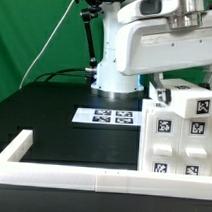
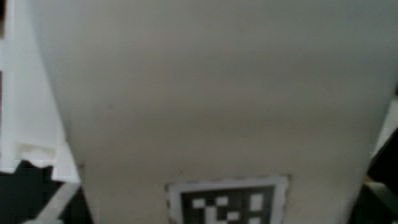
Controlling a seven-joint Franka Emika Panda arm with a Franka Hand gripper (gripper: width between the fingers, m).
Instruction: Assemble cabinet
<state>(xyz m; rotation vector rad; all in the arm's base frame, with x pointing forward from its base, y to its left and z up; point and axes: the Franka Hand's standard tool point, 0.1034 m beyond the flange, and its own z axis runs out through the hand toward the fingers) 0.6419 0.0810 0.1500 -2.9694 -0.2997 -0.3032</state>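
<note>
The white cabinet (image 1: 179, 132) stands at the exterior view's right, near the front rail, with several black-and-white tags on its faces. A small white box part (image 1: 187, 100) with a tag sits on its top. My gripper (image 1: 165, 87) hangs straight above the cabinet's top, its dark fingers down at the top edge. In the wrist view the white box part (image 2: 214, 100) fills almost the whole picture, with one tag (image 2: 228, 203) low on it. The box spans the gap of my gripper (image 2: 217, 205) from side to side. The fingertips barely show.
The marker board (image 1: 105, 117) lies flat in the table's middle, in front of the arm's white base (image 1: 118, 64). A long white rail frame (image 1: 61, 172) borders the table along the front and the exterior view's left. The table is black, with a green backdrop behind.
</note>
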